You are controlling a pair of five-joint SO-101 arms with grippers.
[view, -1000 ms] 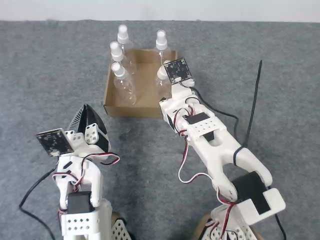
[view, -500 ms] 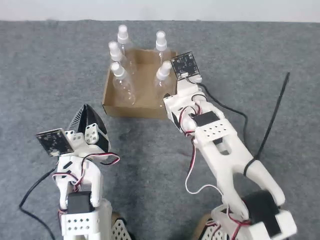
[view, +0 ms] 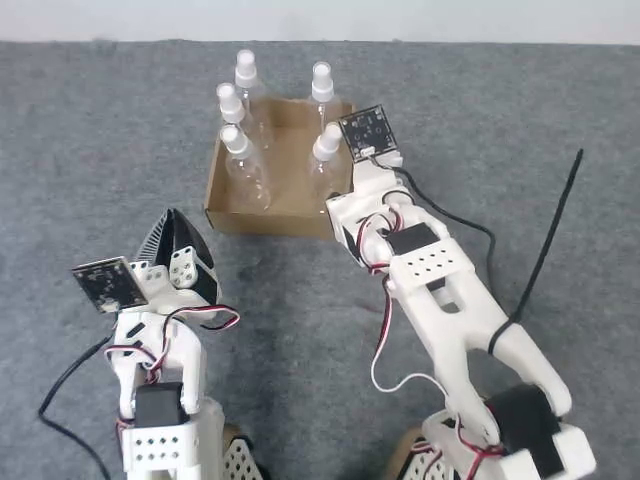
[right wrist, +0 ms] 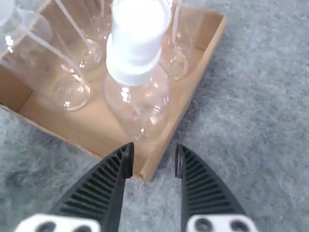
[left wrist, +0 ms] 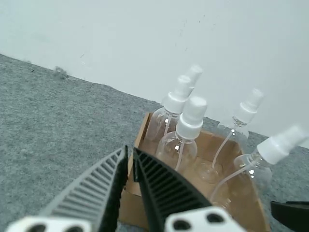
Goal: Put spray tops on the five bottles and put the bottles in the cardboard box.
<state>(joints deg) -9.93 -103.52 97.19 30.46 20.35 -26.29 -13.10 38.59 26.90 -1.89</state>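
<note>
All 5 clear plastic bottles (view: pixel 247 168) carry white spray tops (view: pixel 233 137) and stand upright inside the shallow brown cardboard box (view: pixel 262 218), far centre. The task appears complete (nothing left to cap or load). The right gripper (right wrist: pixel 152 153) hovers over the box's near right corner, jaws moderately parted, empty. The left gripper (left wrist: pixel 130 157) sits near left, jaws almost closed, empty.

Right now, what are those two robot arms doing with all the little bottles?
All five bottles stand in the cardboard box, each with a spray top on. The right gripper hangs open by the box's near corner, close to the nearest bottle, holding nothing. The left gripper is shut and empty, back from the box.
</note>
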